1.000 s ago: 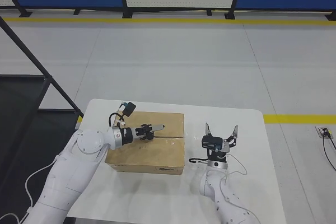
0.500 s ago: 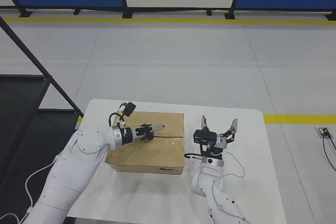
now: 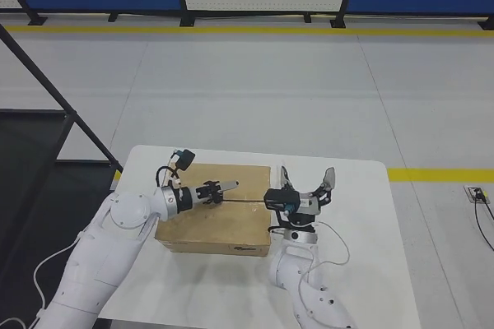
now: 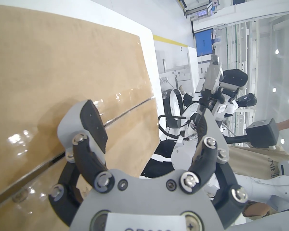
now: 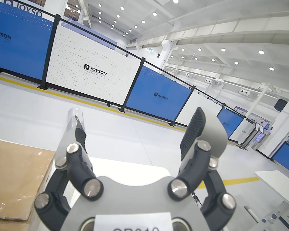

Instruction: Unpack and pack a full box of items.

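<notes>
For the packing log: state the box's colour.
Plain brown cardboard box, with shiny clear tape along its seam; clearest in the left wrist view.

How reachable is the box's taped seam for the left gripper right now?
Likely yes: the left gripper hovers open directly over the box top, right at the taped seam, with nothing between them.

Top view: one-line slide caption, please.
Open left gripper over the taped seam of a closed brown cardboard box; open right gripper beside it, above the white table.
</notes>
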Controlling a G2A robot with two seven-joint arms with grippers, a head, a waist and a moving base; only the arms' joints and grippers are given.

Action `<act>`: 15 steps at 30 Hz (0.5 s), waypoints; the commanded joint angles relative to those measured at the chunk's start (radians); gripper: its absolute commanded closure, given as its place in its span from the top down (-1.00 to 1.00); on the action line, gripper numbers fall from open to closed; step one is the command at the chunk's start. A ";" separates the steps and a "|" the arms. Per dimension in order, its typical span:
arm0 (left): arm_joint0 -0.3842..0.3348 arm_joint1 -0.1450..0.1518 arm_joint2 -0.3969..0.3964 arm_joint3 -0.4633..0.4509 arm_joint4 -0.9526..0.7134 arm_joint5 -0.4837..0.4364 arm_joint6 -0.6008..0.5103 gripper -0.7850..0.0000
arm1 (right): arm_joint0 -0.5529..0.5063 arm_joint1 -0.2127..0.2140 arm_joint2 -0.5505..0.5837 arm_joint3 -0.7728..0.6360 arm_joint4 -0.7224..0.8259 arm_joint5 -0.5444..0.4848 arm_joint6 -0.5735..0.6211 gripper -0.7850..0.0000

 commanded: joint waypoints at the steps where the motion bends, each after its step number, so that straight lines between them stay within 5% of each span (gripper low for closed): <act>1: 0.012 0.007 -0.024 -0.013 0.007 0.005 0.006 1.00 | 0.001 -0.002 0.000 0.000 -0.008 -0.003 0.005 1.00; 15: 0.109 0.049 -0.169 -0.111 0.061 0.053 0.031 1.00 | 0.015 -0.020 -0.005 0.002 -0.096 -0.034 0.046 1.00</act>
